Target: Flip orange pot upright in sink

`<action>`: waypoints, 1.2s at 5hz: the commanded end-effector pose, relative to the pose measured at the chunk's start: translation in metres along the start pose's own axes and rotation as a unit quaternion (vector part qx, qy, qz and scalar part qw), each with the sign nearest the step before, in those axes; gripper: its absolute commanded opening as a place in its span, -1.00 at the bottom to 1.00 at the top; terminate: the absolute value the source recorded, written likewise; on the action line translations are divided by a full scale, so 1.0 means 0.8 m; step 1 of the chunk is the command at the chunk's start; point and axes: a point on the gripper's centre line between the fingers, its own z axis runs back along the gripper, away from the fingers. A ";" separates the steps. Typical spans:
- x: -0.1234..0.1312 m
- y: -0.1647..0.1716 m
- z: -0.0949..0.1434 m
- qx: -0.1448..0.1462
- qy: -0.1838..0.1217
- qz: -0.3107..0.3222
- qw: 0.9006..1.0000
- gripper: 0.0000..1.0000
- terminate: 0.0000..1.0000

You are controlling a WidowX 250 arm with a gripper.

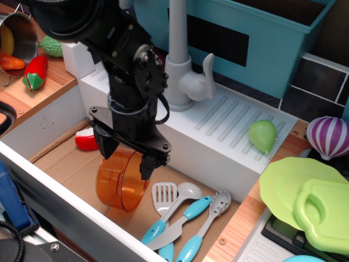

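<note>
The orange pot (121,183) lies on its side on the cardboard floor of the white sink (60,112), its mouth facing right. My black gripper (125,156) is open, with one finger to the left of the pot's upper rim and the other (146,166) at its right. The fingers straddle the top of the pot; I cannot tell whether they touch it.
A red and white toy (87,140) lies behind the pot. Several teal-handled utensils (180,218) lie to its right. The grey faucet (180,60) stands on the drainboard with a green pear (262,135). Green plates (302,199) are at the right, a teal bin (262,33) behind.
</note>
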 end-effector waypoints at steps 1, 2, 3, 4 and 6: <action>0.014 -0.009 0.000 0.034 -0.008 -0.028 0.999 1.00 -1.00; 0.017 -0.010 -0.004 0.040 -0.010 -0.031 0.999 1.00 -1.00; 0.018 -0.008 -0.009 0.051 -0.016 -0.031 0.998 1.00 -1.00; 0.017 0.001 -0.010 0.057 -0.016 -0.037 0.998 1.00 -1.00; 0.012 0.018 -0.023 0.062 -0.009 -0.056 0.996 1.00 -1.00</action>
